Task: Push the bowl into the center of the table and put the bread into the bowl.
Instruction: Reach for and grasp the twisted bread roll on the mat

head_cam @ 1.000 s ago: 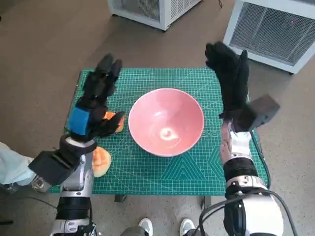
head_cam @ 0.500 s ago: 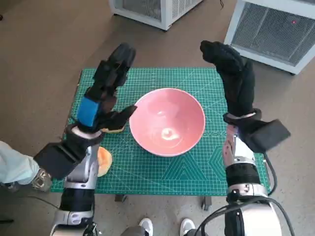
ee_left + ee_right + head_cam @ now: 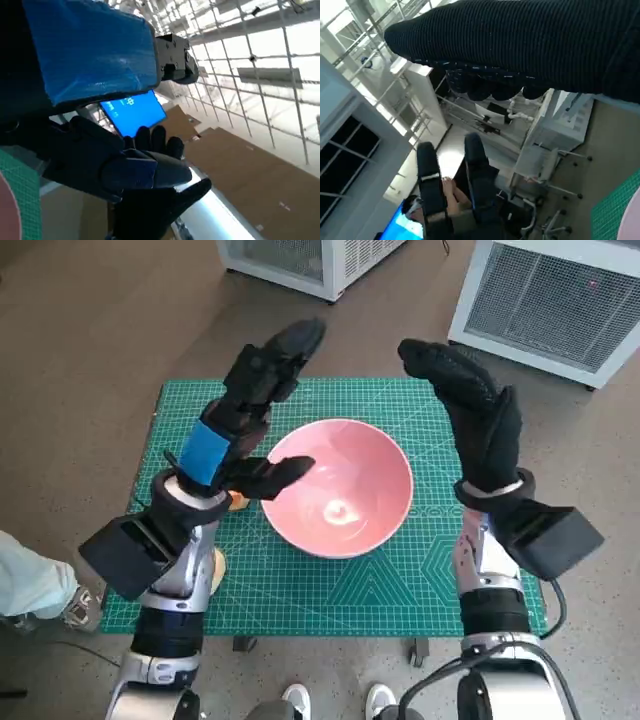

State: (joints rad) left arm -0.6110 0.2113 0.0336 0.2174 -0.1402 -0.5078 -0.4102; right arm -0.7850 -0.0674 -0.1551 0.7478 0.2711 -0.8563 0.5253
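Two hands hover spread and empty: left hand (image 3: 235, 430) at nine o'clock of the pink bowl (image 3: 338, 487), right hand (image 3: 478, 415) at three. Bowl sits mid-surface (image 3: 400, 590), probably rigid, slippery. Bread (image 3: 237, 502) peeks out beneath the left hand, likely soft; grasp its sides gently.

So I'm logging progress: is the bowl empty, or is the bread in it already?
Empty. The head view shows only the bare pink inside of the bowl; the bread lies on the mat beside it, mostly hidden under the left hand.
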